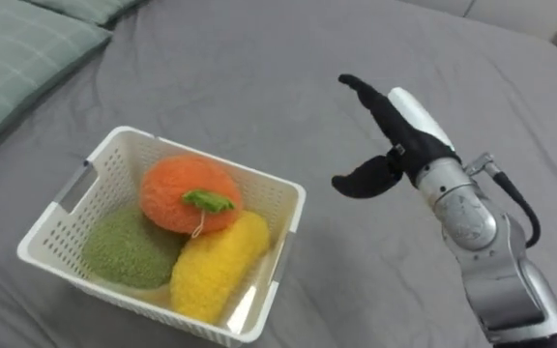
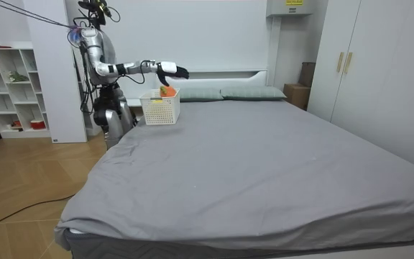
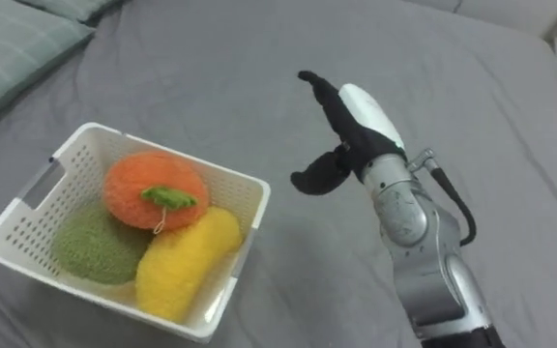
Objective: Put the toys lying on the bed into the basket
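Grey bed (image 1: 259, 87) sheet under everything, no loose toys on it that I can see. Nearest me, the white basket (image 1: 277, 182) sits on the sheet with all three plush toys in it: yellow toy (image 1: 216, 266) at the front, green toy (image 1: 129, 249) beside it, orange toy (image 1: 187, 193) on top behind. Right hand (image 1: 404, 130) hovers to the right of the basket, apart from it, fingers spread, holding nothing. Striped pillow (image 1: 17, 58) lies further off, top left.

My read: collecting looks done or close. Next I'd scan for leftovers, or reach for the basket's handle slot (image 1: 75, 184).

Room view adds the whole bed bare, robot standing by the head end, shelf (image 2: 13, 86) behind. Eye views alone show the basket's contents clearly.
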Controlling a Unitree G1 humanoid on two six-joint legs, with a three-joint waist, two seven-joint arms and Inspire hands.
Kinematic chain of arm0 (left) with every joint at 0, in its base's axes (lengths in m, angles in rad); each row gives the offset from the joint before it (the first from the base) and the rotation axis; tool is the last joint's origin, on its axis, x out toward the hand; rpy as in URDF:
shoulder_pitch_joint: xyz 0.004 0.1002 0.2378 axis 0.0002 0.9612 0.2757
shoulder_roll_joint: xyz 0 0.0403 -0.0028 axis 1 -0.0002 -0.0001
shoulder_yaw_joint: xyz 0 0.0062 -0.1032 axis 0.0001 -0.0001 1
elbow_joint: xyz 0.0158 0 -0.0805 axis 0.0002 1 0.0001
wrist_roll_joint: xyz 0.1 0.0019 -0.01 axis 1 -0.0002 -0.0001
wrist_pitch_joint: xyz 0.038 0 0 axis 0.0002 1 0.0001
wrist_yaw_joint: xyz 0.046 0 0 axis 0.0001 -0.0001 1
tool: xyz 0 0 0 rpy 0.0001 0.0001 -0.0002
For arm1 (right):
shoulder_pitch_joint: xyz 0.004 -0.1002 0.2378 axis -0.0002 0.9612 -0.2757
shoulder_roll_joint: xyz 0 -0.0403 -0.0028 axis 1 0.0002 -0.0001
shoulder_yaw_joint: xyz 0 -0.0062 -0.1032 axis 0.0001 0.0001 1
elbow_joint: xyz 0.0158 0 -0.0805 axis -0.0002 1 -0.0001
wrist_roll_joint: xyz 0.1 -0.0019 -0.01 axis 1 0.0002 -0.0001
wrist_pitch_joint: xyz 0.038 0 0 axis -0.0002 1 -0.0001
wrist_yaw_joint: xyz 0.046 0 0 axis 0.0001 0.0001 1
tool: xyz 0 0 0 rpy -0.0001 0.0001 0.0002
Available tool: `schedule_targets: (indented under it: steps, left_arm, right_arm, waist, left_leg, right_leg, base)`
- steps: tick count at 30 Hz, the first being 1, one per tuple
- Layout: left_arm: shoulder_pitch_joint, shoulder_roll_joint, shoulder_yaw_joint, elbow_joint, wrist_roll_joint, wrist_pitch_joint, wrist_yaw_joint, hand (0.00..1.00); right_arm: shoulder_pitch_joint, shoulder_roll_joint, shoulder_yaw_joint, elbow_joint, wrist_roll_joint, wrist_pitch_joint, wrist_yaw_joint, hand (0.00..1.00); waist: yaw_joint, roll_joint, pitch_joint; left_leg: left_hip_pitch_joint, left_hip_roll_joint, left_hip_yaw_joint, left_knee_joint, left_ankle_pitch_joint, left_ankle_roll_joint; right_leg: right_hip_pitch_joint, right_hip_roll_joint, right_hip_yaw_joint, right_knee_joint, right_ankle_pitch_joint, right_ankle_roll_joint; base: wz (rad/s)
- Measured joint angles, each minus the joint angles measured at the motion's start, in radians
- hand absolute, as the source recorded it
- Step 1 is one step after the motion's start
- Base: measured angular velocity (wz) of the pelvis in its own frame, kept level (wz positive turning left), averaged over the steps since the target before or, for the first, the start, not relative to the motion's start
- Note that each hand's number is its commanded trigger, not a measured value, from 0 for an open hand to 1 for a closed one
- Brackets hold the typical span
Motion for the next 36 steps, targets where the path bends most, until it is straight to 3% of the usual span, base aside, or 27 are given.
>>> schedule_targets:
  steps: [6, 12, 15, 19, 20, 25, 27, 36]
  left_arm:
    - [0.024, -0.01, 0.006, 0.0, -0.017, -0.005, 0.003, 0.0]
    - [0.06, -0.012, 0.031, 0.0, -0.017, -0.005, 0.003, 0.0]
    - [0.077, -0.013, 0.031, -0.001, -0.016, -0.005, 0.004, 0.0]
    - [0.086, -0.013, 0.031, -0.002, -0.016, -0.005, 0.01, 0.0]
    - [0.087, -0.013, 0.032, -0.002, -0.016, -0.005, 0.014, 0.0]
    - [0.107, -0.012, 0.036, -0.001, -0.017, -0.005, 0.02, 0.0]
    - [0.112, -0.01, 0.036, -0.001, -0.017, -0.003, 0.02, 0.0]
    - [0.127, -0.012, 0.048, -0.003, -0.015, -0.004, 0.027, 0.0]
  right_arm:
    - [0.058, -0.001, -0.119, -0.03, 0.058, -0.011, -0.002, 0.0]
    - [0.12, -0.002, -0.252, -0.029, 0.123, -0.013, -0.047, 0.0]
    - [0.169, -0.002, -0.284, -0.029, 0.157, -0.013, -0.053, 0.0]
    - [0.208, -0.002, -0.306, 0.003, 0.229, -0.019, -0.084, 0.0]
    - [0.212, -0.001, -0.323, 0.051, 0.254, -0.036, -0.09, 0.0]
    - [0.248, -0.001, -0.38, 0.159, 0.324, -0.036, -0.13, 0.0]
    - [0.252, -0.001, -0.4, 0.24, 0.371, -0.055, -0.163, 0.0]
    - [0.332, 0.017, -0.406, 0.683, 0.556, -0.072, -0.277, 0.0]
  waist:
    - [-0.055, 0.002, 0.0009]
    - [-0.084, 0.01, 0.0039]
    - [-0.099, 0.018, -0.0066]
    - [-0.137, 0.024, -0.007]
    - [-0.142, 0.025, -0.0061]
    - [-0.164, 0.03, -0.0029]
    - [-0.176, 0.031, -0.0009]
    - [-0.171, 0.034, -0.0016]
  left_leg:
    - [0.017, 0.009, 0.036, -0.011, -0.002, -0.002]
    - [0.034, 0.013, 0.056, -0.012, -0.008, -0.003]
    - [0.034, 0.016, 0.074, -0.01, -0.013, -0.002]
    - [0.04, 0.016, 0.08, -0.011, -0.014, -0.002]
    - [0.046, 0.018, 0.085, -0.012, -0.015, -0.003]
    - [0.05, 0.026, 0.104, -0.008, -0.025, -0.008]
    - [0.05, 0.027, 0.104, -0.011, -0.027, -0.01]
    - [0.051, 0.029, 0.116, -0.011, -0.029, -0.01]
  right_leg:
    - [-0.004, 0.01, 0.031, 0.004, 0.01, -0.004]
    - [-0.006, 0.012, 0.045, 0.015, 0.01, -0.004]
    - [-0.004, 0.014, 0.058, 0.014, 0.012, -0.003]
    - [-0.003, 0.016, 0.065, 0.014, 0.013, -0.003]
    - [0.001, 0.018, 0.072, 0.014, 0.014, -0.003]
    - [0.003, 0.029, 0.104, 0.015, 0.015, -0.006]
    - [0.003, 0.031, 0.103, 0.015, 0.016, -0.007]
    - [0.0, 0.033, 0.108, 0.014, 0.015, -0.007]
  base:
    - [-0.2]
    - [-0.08]
    - [-0.19]
    - [-0.07]
    - [-0.17]
    - [-0.13]
    - [-0.05]
    - [-0.04]
